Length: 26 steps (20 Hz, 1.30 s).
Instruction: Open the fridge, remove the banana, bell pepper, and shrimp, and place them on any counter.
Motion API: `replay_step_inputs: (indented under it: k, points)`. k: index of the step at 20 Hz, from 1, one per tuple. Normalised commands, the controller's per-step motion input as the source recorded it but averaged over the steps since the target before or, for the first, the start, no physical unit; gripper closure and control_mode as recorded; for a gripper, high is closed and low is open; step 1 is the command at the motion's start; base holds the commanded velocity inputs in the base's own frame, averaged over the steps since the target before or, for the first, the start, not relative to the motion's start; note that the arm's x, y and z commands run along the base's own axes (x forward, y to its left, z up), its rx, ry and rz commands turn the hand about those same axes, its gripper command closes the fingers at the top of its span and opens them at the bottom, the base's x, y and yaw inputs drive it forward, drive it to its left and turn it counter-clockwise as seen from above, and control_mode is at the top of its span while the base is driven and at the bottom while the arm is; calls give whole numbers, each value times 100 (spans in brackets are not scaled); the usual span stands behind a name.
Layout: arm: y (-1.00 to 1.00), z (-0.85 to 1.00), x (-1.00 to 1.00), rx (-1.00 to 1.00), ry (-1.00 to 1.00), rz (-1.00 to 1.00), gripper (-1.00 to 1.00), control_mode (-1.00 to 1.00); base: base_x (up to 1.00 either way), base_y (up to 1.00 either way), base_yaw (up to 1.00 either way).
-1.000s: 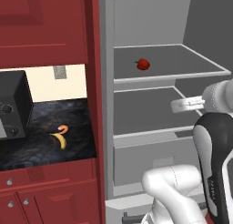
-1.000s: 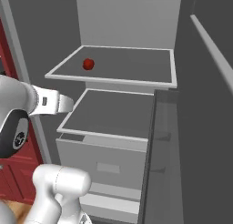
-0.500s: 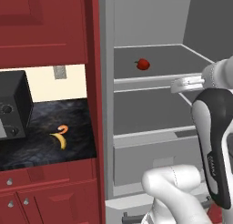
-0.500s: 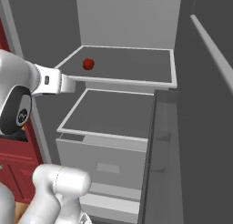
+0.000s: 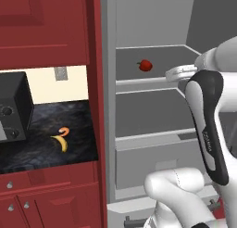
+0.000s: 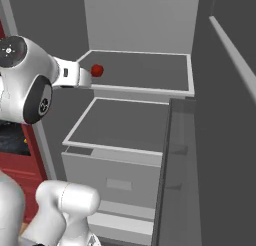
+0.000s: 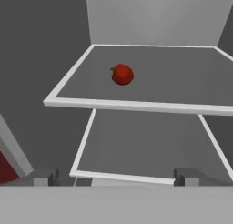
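Two of the three items, the banana (image 5: 60,143) and the shrimp (image 5: 64,131), lie touching on the black counter (image 5: 41,150) at lower left of the left base view, leaving one, the red bell pepper (image 5: 145,65), alone on the upper shelf (image 7: 182,82) of the open fridge (image 6: 145,25). By the look of it, the step in hand is the reach for that last vegetable. The gripper (image 7: 113,176) hangs released at the shelf's front edge, jaws spread wide and holding nothing; in the hand view its two dark fingertips (image 7: 44,176) rise at the bottom of the frame, with the pepper above them, slightly right of centre. In the right base view the white forearm extends from the left edge toward centre, roughly level, its end just beside the pepper. The next move would call for advancing along the shelf until the pepper sits between the fingers, then closing gently, since the round, glossy fruit could roll away if nudged.
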Motion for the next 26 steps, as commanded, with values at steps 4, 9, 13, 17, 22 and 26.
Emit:
replay_step_inputs:
  k: [4, 9, 13, 17, 22, 26]
  points:
    - [1, 0, 85, 0, 2, 2, -100, -100, 0, 0, 0]
    - [7, -2, 84, 0, 7, 3, -100, -100, 0, 0, 0]
    - [4, -16, 76, 0, 6, 5, -100, -100, 0, 0, 0]
    - [2, -32, 70, 0, 9, 7, -100, -100, 0, 0, 0]
    - [8, -34, 69, 0, 6, 6, -100, -100, 0, 0, 0]
    - [1, -16, 67, 0, 2, 2, -100, -100, 0, 0, 0]
